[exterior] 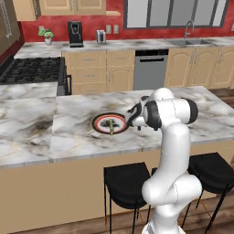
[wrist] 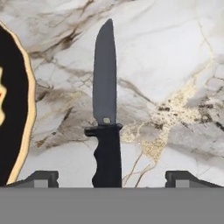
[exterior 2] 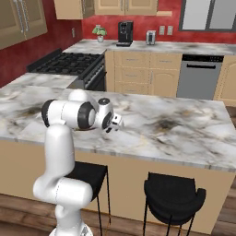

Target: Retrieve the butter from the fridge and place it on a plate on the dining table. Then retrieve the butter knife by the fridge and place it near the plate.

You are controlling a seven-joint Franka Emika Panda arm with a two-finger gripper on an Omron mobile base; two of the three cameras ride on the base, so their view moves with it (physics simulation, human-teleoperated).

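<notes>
The butter knife (wrist: 105, 92), with a dark handle and a narrow grey blade, lies flat on the marble dining table (exterior: 183, 114). My gripper (wrist: 112, 178) hovers over its handle, open, with both fingertips (wrist: 41, 177) wide apart and clear of it. Just left of the knife is the plate's rim (wrist: 29, 100). The plate (exterior: 97, 123) sits mid-table, left of my gripper (exterior: 133, 120), with the olive-yellow butter (exterior: 111, 126) lying on it. From the right base view, my gripper (exterior 2: 118, 123) hangs low over the tabletop. The fridge is out of view.
Black stools (exterior: 125, 180) stand under the table's near edge around the arm's base. Behind the table are a black stove (exterior: 32, 68), a dishwasher (exterior: 150, 68) and a back counter with a coffee machine (exterior: 75, 34) and a sink (exterior: 187, 42).
</notes>
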